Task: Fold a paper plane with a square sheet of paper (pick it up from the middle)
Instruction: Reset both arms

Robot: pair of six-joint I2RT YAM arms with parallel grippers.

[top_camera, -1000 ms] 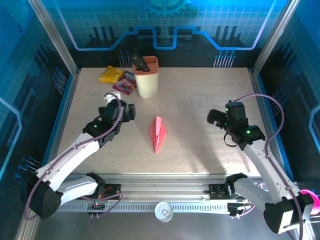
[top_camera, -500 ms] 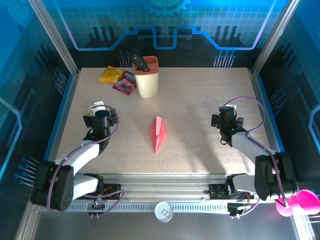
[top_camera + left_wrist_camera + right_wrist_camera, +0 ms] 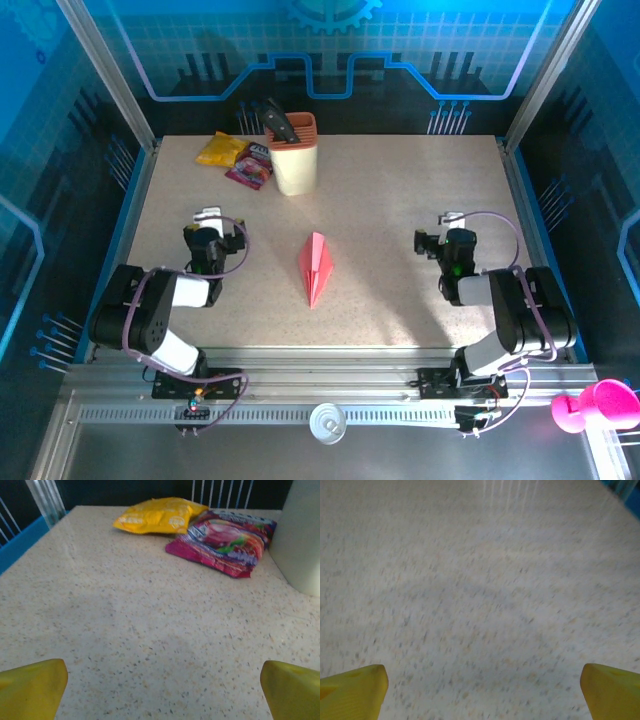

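Note:
The square sheet of paper lies folded into a slim pink-red paper plane [image 3: 316, 268] at the middle of the table, its tip toward the near edge, with nothing touching it. Both arms are folded low by the near edge. My left gripper [image 3: 208, 225] sits well left of the plane, open, facing the far side. Its yellow fingertips [image 3: 32, 687] stand wide apart over bare table. My right gripper [image 3: 448, 228] sits well right of the plane, also open and holding nothing. Its yellow fingertips [image 3: 612, 690] frame bare, slightly blurred tabletop.
A yellow packet [image 3: 222, 150] [image 3: 157, 515] and a glossy purple-pink packet [image 3: 250, 166] [image 3: 222, 542] lie at the back left. Beside them stands a cream holder [image 3: 294, 160] [image 3: 302, 535] with a dark tool in it. A pink object [image 3: 598, 405] sits off the table at the near right.
Both arms have drawn back from the plane and folded down toward the near edge, grippers staying open. The plane has not moved.

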